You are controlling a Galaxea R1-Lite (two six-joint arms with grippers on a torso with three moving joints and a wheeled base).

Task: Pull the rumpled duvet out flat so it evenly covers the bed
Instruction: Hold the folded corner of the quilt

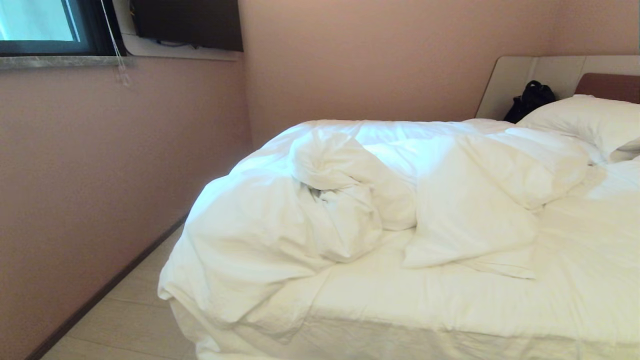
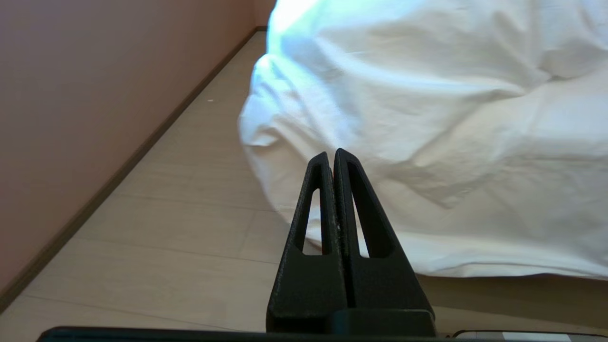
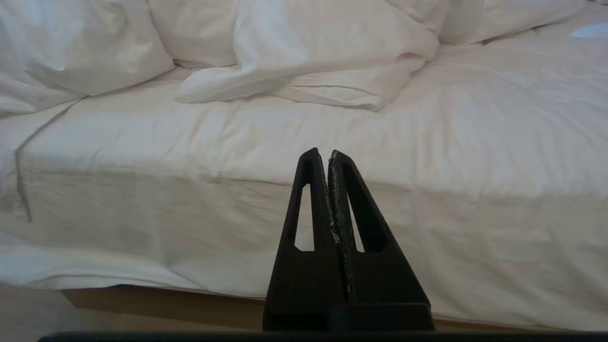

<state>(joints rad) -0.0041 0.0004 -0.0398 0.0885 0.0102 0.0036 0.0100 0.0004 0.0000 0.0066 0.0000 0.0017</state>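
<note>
Clearly the duvet (image 1: 350,200) is soft and bulky; I'd pinch its near corner (image 3: 361,97). Left gripper (image 2: 331,154) and right gripper (image 3: 323,154) are closed, empty.

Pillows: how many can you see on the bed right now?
1 for sure: a white pillow at the head of the bed, against the headboard, beside a black bag. The bunched duvet may hide others.

You have open floor (image 1: 130,320) between the wall (image 1: 100,175) and the bed (image 3: 304,228). The bunched duvet (image 1: 310,200) overhangs that corner; bare sheet (image 1: 450,305) along the near edge lets either hand reach in.
</note>
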